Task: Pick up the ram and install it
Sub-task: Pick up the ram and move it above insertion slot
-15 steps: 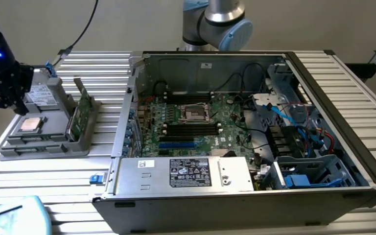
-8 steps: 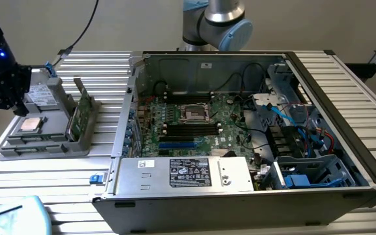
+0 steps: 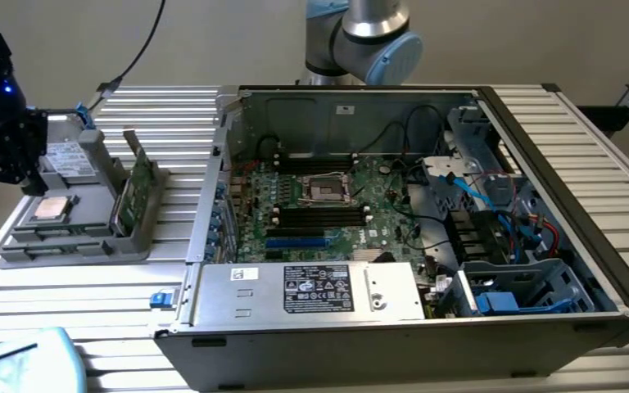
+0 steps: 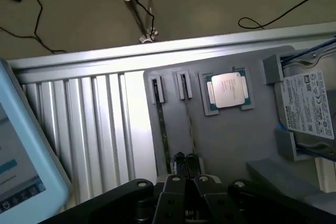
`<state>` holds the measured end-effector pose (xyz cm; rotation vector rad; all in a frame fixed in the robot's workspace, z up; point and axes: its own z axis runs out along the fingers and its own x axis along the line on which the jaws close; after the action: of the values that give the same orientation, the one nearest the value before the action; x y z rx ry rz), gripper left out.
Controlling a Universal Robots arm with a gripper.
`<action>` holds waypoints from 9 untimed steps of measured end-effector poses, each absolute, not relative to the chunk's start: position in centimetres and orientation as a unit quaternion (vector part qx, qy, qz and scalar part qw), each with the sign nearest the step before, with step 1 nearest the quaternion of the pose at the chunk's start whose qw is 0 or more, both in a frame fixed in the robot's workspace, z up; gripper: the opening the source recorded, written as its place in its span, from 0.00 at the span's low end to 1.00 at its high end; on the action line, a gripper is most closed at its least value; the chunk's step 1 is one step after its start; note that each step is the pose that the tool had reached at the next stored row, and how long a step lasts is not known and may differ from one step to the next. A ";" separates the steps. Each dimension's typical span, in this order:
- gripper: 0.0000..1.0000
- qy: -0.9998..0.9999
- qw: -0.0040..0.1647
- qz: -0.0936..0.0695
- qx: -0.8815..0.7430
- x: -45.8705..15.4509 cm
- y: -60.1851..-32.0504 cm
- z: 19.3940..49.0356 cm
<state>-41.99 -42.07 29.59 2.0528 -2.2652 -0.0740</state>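
Two ram sticks stand on edge in the slots of a grey holder tray (image 3: 85, 246); one ram stick (image 3: 124, 203) shows green with dark chips. In the wrist view the same sticks appear edge-on as thin dark lines, ram (image 4: 163, 129) and ram (image 4: 188, 124). My gripper (image 4: 186, 164) is shut with nothing between its fingers and hovers over the near end of the second stick. In the exterior view the black gripper (image 3: 3, 151) hangs at the tray's left side, apart from the sticks.
The tray also holds a square silver processor (image 3: 52, 209) (image 4: 227, 89) and a grey drive (image 3: 69, 155) (image 4: 308, 106). The open computer case (image 3: 576, 155) with its motherboard (image 3: 326, 205) lies on the exterior view's right. A pale blue screen (image 4: 21, 156) stands beside the tray.
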 end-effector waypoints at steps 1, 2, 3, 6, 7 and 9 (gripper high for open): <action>0.11 -0.734 0.042 -0.024 0.678 -42.0 -42.1 29.6; 0.11 -0.727 0.042 -0.023 0.685 -42.0 -42.1 29.6; 0.11 -0.721 0.042 -0.023 0.691 -42.0 -42.1 29.6; 0.11 -0.702 0.043 -0.022 0.710 -42.0 -42.1 29.6; 0.11 -0.696 0.043 -0.021 0.716 -42.0 -42.1 29.6; 0.11 -0.692 0.043 -0.021 0.721 -42.1 -42.1 29.6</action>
<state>-42.06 -42.07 29.57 2.2037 -2.1143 -0.0650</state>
